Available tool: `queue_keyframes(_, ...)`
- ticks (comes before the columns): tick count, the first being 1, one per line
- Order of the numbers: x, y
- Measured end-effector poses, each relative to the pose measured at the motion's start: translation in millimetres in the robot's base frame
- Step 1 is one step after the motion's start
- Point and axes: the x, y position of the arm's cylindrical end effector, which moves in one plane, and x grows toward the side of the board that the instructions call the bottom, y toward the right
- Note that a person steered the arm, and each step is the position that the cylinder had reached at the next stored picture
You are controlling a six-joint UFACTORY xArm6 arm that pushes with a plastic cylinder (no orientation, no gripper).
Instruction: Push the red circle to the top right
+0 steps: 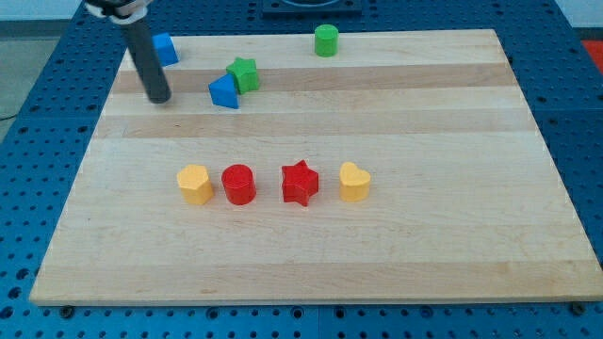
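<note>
The red circle (pixel 239 183) stands on the wooden board (pixel 424 122), a little left of the middle, in a row of blocks. My tip (pixel 159 98) is near the board's top left, far up and to the left of the red circle, touching no block. The nearest block to my tip is a blue triangle (pixel 224 91) to its right.
In the row: a yellow hexagon (pixel 195 184) left of the red circle, a red star (pixel 300 182) and a yellow heart (pixel 354 181) to its right. A green star (pixel 244 73) touches the blue triangle. A blue block (pixel 165 48) sits top left, a green cylinder (pixel 326 40) top middle.
</note>
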Motion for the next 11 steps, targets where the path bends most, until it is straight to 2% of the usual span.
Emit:
queue_keyframes(1, 20, -28)
queue_keyframes(3, 99, -70)
queue_keyframes(4, 120, -72)
queue_keyframes(5, 157, -47)
queue_keyframes(6, 184, 38)
queue_keyframes(7, 183, 114)
queue_keyframes(8, 173, 153)
queue_keyframes(11, 109, 158)
